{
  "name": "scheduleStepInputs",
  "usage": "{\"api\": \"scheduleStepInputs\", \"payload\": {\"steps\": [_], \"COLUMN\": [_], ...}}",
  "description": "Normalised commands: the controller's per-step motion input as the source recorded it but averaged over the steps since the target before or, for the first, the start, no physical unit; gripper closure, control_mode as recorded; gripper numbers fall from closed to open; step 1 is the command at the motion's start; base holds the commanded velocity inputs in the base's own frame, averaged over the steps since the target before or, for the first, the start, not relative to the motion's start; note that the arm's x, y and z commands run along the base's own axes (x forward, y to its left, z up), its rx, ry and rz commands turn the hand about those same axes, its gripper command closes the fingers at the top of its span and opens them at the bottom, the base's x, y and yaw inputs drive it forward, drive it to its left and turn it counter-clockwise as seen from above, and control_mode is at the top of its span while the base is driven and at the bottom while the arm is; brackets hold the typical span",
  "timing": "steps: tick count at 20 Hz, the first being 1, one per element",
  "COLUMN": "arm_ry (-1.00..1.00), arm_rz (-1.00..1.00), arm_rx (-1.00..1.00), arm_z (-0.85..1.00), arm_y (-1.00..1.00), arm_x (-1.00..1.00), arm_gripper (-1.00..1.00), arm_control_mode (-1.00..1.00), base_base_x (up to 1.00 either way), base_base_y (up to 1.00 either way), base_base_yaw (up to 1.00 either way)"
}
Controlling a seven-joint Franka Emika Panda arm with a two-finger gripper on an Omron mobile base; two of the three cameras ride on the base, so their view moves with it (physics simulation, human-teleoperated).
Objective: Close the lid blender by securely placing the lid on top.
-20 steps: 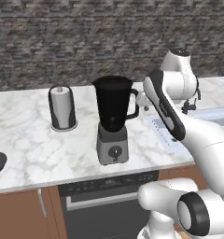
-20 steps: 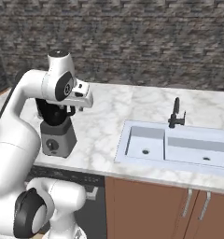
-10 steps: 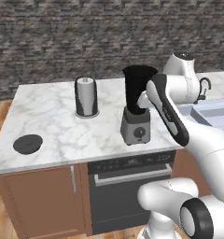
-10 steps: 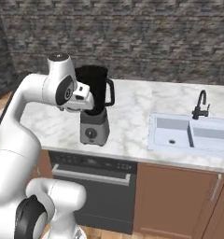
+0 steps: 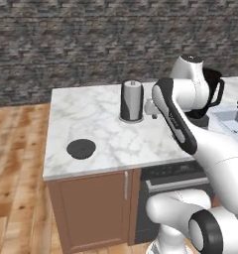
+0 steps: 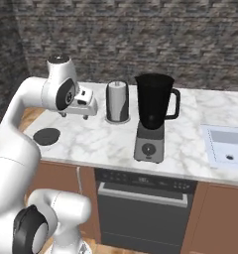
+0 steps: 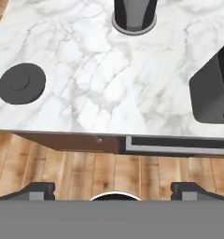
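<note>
The lid (image 5: 81,148) lies flat on the tabletop (image 5: 106,144) near its left front corner, well apart from the blender (image 6: 151,117), whose jar mouth stands open. A paper-towel roll (image 6: 118,101) sits between them, farther back. The gripper (image 7: 113,190) hangs above the front edge, fingers (image 7: 38,189) spread apart and empty, probably positioned to reach left and down for the lid.

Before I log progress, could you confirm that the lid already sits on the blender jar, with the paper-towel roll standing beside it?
Not quite: the lid lies flat on the counter, apart from the blender, as the left base view shows. The paper-towel roll does stand beside the blender.
</note>
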Motion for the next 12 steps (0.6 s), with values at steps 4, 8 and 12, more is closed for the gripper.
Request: {"api": "scheduleStepInputs", "payload": {"steps": [4,8,12], "arm_ry": [0.00,0.00,0.00], "arm_rz": [0.00,0.00,0.00], "arm_rx": [0.00,0.00,0.00], "arm_z": [0.00,0.00,0.00], "arm_y": [0.00,0.00,0.00], "arm_x": [0.00,0.00,0.00], "arm_gripper": [-1.00,-1.00,-1.00], "arm_control_mode": [1.00,1.00,1.00], "base_base_x": [0.57,0.56,0.50], "base_base_y": [0.04,0.00,0.01], "base_base_yaw": [0.00,0.00,0.00]}}
